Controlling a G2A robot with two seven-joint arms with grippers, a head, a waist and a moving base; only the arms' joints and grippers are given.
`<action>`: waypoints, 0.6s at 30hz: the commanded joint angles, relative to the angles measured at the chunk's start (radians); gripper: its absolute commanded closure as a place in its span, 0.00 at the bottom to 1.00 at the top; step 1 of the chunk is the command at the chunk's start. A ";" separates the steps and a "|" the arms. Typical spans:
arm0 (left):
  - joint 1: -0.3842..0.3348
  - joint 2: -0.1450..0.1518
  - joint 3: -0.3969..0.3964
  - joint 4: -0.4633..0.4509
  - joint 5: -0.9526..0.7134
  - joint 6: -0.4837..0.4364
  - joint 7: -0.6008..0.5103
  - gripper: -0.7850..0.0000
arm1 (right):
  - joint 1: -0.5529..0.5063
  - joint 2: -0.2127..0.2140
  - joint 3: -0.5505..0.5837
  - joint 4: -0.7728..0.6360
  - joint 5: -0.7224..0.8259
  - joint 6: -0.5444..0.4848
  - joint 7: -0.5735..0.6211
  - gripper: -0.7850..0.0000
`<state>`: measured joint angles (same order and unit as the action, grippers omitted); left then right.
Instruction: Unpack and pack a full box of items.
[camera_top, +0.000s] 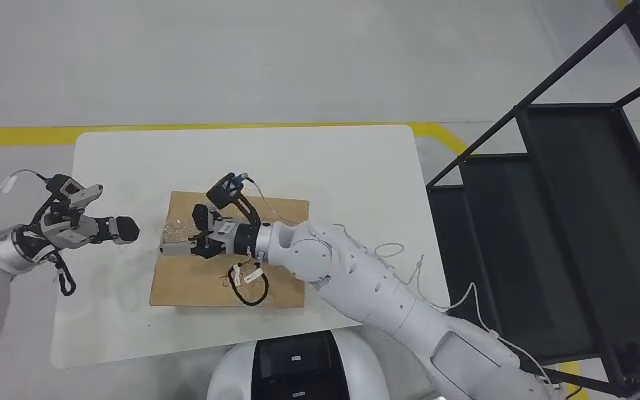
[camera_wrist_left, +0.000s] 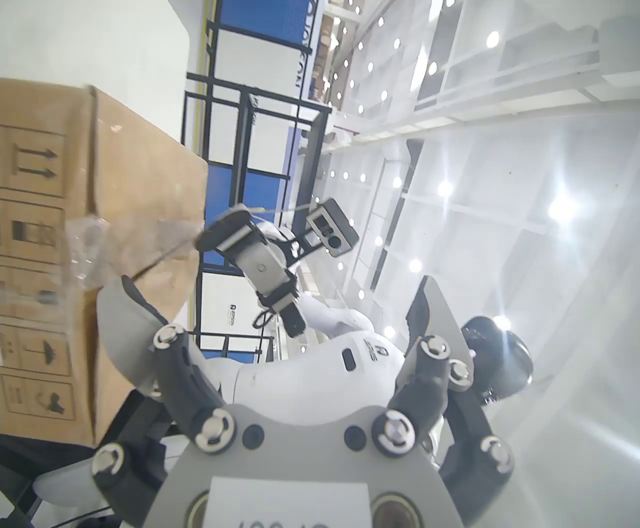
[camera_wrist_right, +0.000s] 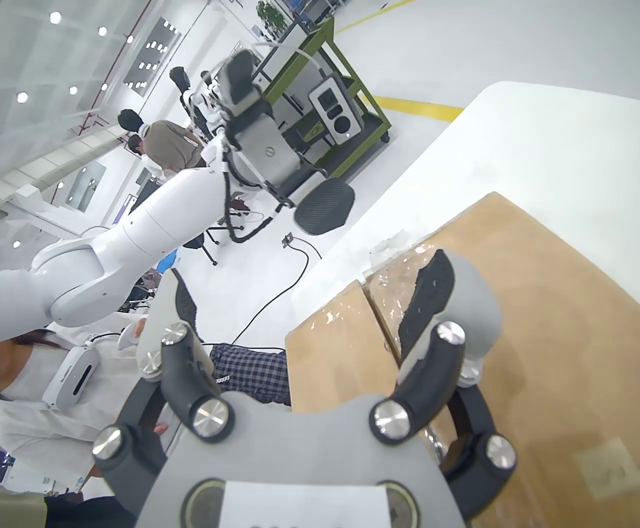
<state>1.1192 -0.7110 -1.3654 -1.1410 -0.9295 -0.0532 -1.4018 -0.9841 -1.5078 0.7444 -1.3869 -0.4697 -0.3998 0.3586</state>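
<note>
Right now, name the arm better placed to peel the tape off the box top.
Right. The right gripper is over the cardboard box, open, with one finger at the clear tape on the seam. The left gripper is open too but off to the box's side, above the table.

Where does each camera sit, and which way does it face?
Top view: above the arms, looking down at the table and cardboard box; both arms show.
Left wrist view: on the left arm, facing the box's side; open left tool shows.
Right wrist view: on the right arm, over the box top; open right tool shows.
Shared: all three see the box.
</note>
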 joint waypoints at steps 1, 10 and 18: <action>-0.018 -0.004 0.011 0.023 0.036 -0.017 0.026 0.00 | -0.063 0.026 0.064 -0.088 -0.017 -0.004 0.032 0.00; -0.071 -0.022 0.073 0.058 0.150 -0.021 0.034 0.00 | -0.315 0.105 0.289 -0.398 -0.053 -0.034 0.126 0.00; -0.103 -0.032 0.106 0.068 0.194 -0.011 -0.030 0.00 | -0.399 0.129 0.349 -0.460 -0.037 -0.064 0.142 0.00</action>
<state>1.0184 -0.7430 -1.2590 -1.0731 -0.7339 -0.0623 -1.4171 -1.3791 -1.3807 1.0926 -1.8456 -0.5075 -0.4618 0.5014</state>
